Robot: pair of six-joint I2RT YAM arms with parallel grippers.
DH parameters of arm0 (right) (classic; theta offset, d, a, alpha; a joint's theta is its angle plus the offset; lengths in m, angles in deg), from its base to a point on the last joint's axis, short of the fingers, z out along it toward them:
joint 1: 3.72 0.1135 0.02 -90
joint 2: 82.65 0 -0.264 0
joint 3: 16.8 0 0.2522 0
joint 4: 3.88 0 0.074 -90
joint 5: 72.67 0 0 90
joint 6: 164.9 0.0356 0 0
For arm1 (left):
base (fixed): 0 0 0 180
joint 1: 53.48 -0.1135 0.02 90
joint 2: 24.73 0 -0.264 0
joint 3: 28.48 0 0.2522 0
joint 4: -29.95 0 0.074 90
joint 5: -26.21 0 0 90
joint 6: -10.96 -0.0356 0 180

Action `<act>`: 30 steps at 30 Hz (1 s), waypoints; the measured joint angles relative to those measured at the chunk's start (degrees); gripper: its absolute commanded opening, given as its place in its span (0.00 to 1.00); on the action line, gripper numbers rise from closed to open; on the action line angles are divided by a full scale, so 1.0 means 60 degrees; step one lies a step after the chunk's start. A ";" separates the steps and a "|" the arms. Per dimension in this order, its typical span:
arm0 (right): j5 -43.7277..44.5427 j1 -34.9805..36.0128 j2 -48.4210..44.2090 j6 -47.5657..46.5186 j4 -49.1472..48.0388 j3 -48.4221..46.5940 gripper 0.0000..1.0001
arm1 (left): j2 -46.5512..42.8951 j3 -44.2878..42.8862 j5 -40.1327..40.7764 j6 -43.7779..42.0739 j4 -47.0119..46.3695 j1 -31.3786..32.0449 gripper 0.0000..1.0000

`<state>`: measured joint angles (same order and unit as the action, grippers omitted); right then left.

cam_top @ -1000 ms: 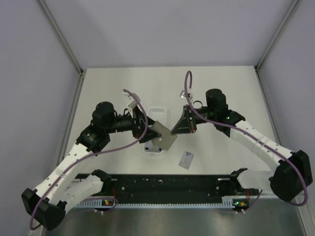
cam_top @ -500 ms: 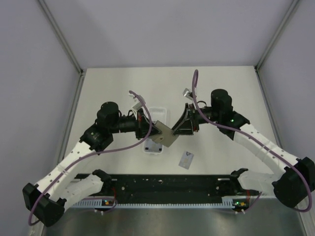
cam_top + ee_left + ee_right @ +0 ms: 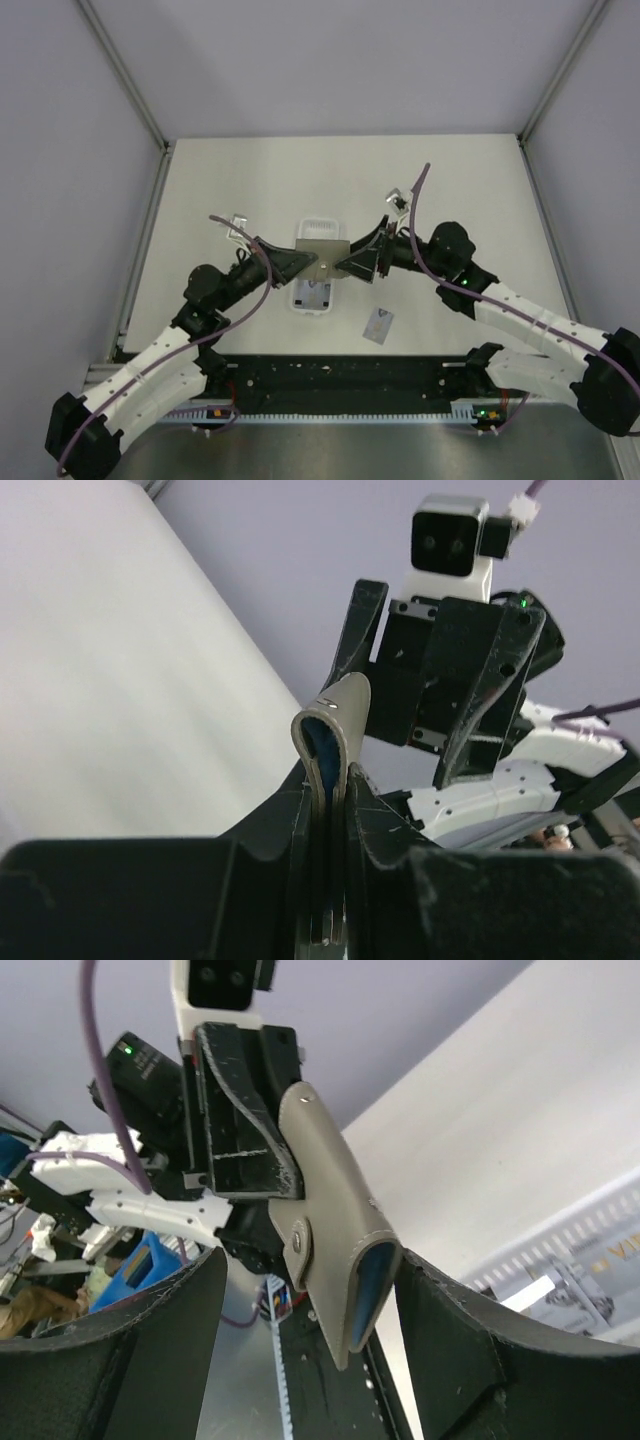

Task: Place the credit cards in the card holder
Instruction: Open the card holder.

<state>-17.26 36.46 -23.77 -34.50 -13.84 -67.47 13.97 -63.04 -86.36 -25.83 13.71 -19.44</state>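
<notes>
Both your grippers have turned since a second ago, and the wallet (image 3: 322,256) now hangs over the white tray (image 3: 312,300), clamped in your left gripper (image 3: 305,262), while your right gripper (image 3: 350,266) stands spread around its other edge and one card (image 3: 379,324) lies on the table nearby.

At mid-desk, lengthwise from near edge to far: the tray (image 3: 312,300). Over its middle, up off the desk (image 3: 230,180): the card holder (image 3: 322,256), nipped from the left by the left gripper (image 3: 306,262), with the right gripper (image 3: 346,266) just to its right, fingers spread either side of its edge. Right of the tray, toward the near edge, flat on the desk: one credit card (image 3: 379,324).
</notes>
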 measured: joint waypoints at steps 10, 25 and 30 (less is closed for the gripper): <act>0.1479 0.0976 0.0208 0.0863 -0.1880 0.0175 0.21 | 0.0011 0.0109 0.1177 0.1228 -0.1996 0.0357 0.00; -0.0911 0.0182 0.0280 0.0357 0.0153 -0.1650 0.00 | -0.0135 -0.2936 -0.0153 -0.1362 0.1785 0.0372 0.63; -0.2998 -0.0018 0.0346 -0.0350 0.1286 -0.2565 0.00 | -0.0029 -0.4739 -0.1698 -0.3075 0.3752 0.0372 0.56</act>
<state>-35.24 36.35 -21.70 -36.59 -6.13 -82.85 13.79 -91.48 -96.54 -44.28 36.22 -17.21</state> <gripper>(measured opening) 0.063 0.588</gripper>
